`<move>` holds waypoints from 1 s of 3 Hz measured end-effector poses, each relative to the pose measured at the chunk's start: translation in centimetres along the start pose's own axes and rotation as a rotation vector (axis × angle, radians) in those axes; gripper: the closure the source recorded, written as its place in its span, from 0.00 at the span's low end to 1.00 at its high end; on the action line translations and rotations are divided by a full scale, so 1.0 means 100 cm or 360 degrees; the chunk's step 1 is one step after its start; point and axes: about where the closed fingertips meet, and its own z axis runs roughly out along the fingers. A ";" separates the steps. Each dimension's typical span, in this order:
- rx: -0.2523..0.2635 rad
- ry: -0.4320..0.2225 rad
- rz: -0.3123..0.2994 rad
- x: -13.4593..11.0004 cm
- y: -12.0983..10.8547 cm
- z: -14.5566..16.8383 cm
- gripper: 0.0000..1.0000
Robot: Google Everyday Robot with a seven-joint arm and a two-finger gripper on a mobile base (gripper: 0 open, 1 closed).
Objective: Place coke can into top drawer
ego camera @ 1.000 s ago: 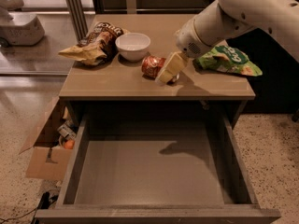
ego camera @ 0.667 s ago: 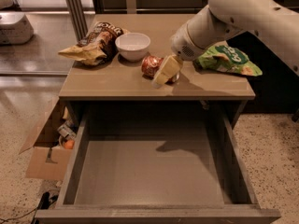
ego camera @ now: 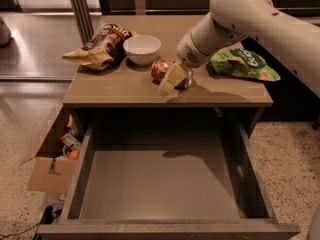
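Wood of light brown colour makes the cabinet top (ego camera: 125, 89), and under it the top drawer (ego camera: 80, 176) is pulled far out toward the camera, with a flat grey-brown bottom and low sides. The floor (ego camera: 285, 159) around is speckled stone. A cardboard box (ego camera: 47, 161) with open flaps stands at the left of the cabinet.

On the top, a brown snack bag (ego camera: 102, 46) lies at the back left, a white bowl (ego camera: 142, 49) is just beside it, and a green snack bag (ego camera: 242, 64) lies at the right. The coke can (ego camera: 160, 70) lies in front of the bowl, near the middle of the top and not in the drawer. From this view its long axis goes left to right, and it is on its side.

The white arm (ego camera: 240, 14) comes down from the upper right. The gripper (ego camera: 172, 80) is low over the top, and its pale front part covers the middle of the can. The jaws are not closed on the can, but whether they are apart or together, I cannot tell.

Compared with the earlier frame, the gripper has moved to the left. Before, it overlapped the can; now it still overlaps it. The upper arm has also shifted left. The can, bowl, bags and drawer are at the same places.
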 end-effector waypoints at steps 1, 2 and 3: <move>-0.0012 0.0037 0.0014 0.006 -0.003 0.014 0.00; -0.0025 0.0074 0.0037 0.013 -0.006 0.024 0.00; -0.0028 0.0082 0.0041 0.015 -0.006 0.026 0.12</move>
